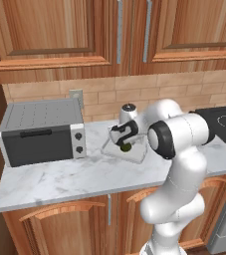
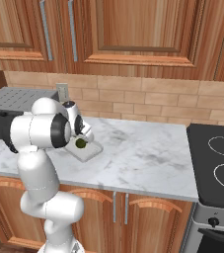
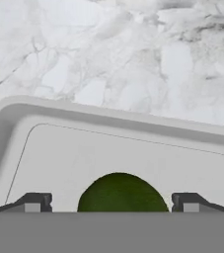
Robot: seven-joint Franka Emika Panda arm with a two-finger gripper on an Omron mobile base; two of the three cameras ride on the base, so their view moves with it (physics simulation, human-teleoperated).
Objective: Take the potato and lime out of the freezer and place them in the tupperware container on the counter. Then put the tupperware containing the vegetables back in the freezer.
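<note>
The tupperware container [image 1: 136, 156] [image 2: 91, 152] [image 3: 108, 148] is a shallow whitish tray on the marbled counter [image 1: 59, 179] [image 2: 143, 153], to the right of the toaster oven. The lime [image 1: 126, 147] [image 2: 80, 144] [image 3: 122, 192], a dark green ball, lies inside it. My gripper [image 1: 125, 143] [image 2: 82, 141] [image 3: 113, 203] hangs right over the tray, open, with a fingertip on each side of the lime and a clear gap between each tip and the fruit. The potato and the freezer are out of view.
A grey toaster oven [image 1: 42, 132] [image 2: 5, 118] stands at the counter's left end. A black stove top [image 1: 224, 122] [image 2: 217, 163] borders the counter on the right. Wooden wall cabinets hang above, with brown doors below the slab.
</note>
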